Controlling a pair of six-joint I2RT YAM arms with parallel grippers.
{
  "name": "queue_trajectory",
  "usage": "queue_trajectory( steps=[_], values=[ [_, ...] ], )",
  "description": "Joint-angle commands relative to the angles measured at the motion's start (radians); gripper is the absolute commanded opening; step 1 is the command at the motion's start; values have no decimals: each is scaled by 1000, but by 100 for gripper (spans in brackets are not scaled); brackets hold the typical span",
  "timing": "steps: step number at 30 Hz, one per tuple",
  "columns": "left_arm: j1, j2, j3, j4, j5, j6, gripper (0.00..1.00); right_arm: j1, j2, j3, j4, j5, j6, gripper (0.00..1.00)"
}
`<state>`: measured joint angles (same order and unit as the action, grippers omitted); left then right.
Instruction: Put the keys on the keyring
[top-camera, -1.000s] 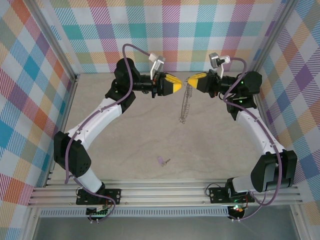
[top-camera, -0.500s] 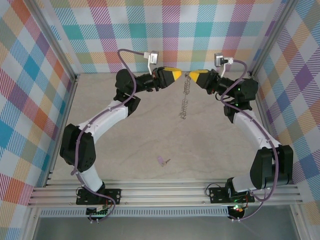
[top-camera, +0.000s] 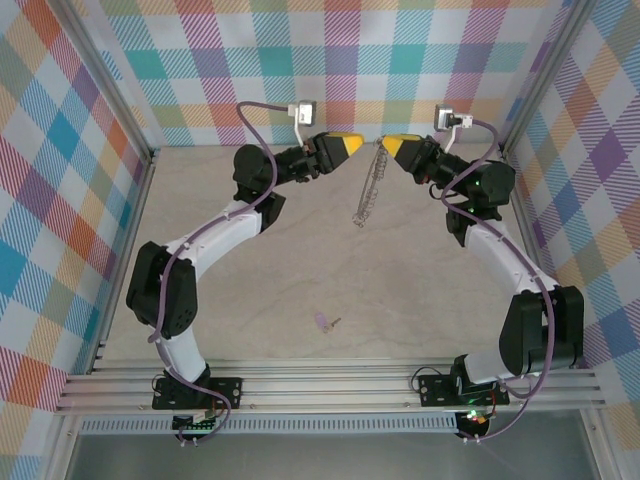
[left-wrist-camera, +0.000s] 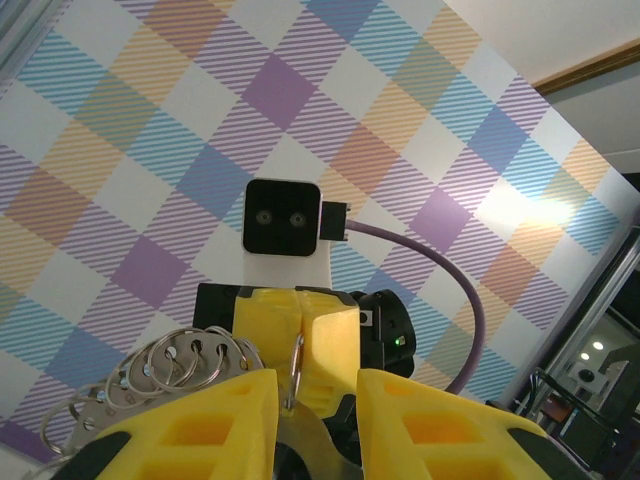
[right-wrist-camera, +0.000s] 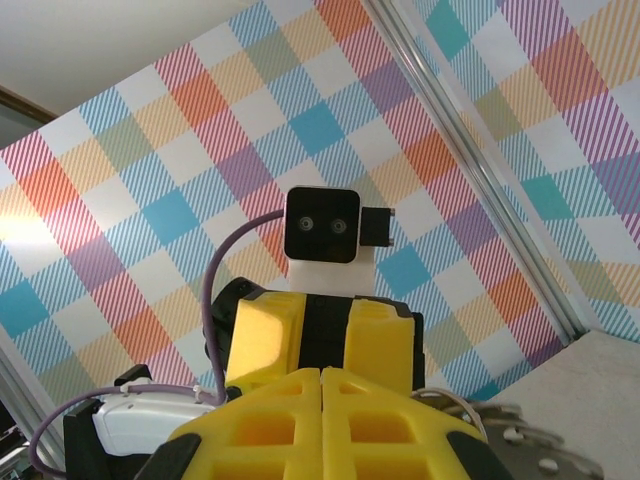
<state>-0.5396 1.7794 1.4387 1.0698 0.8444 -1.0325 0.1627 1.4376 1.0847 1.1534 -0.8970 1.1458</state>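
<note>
Plaid walls (top-camera: 350, 60) in many colours close in the pale beige surface (top-camera: 250, 250) on three sides. The left arm (top-camera: 200, 240) and the right arm (top-camera: 500, 240) both arc up from their bases at 6 o'clock and bend inward, so their yellow tips face each other near the far edge, at about 12 o'clock from the surface's middle. The right end effector (top-camera: 388, 146) has its fingers pressed together on the top of the keyring (top-camera: 368, 190). In the left wrist view, the hoop's thin wire sits in the seam between those fingers. The hoop hangs edge-on above the surface, slanting toward 7 o'clock, with small silvery loops bunched along its rim. The left end effector (top-camera: 352, 146) sits at 9 o'clock of the ring's top, just beside it. Its fingers are partly spread and grip nothing. The lilac-headed key (top-camera: 322, 322) lies flat on the surface at 6 o'clock, well apart from the ring and both end effectors.
</note>
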Motion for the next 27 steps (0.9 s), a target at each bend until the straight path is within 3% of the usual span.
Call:
queue_trajectory(
  steps=[1,27],
  values=[
    [-13,15,41,40,10,-6,27,-5,0,-3,78,25,16,0],
    [-38,42,79,-23,21,39,31,-5,13,-14,111,24,42,0]
  ],
)
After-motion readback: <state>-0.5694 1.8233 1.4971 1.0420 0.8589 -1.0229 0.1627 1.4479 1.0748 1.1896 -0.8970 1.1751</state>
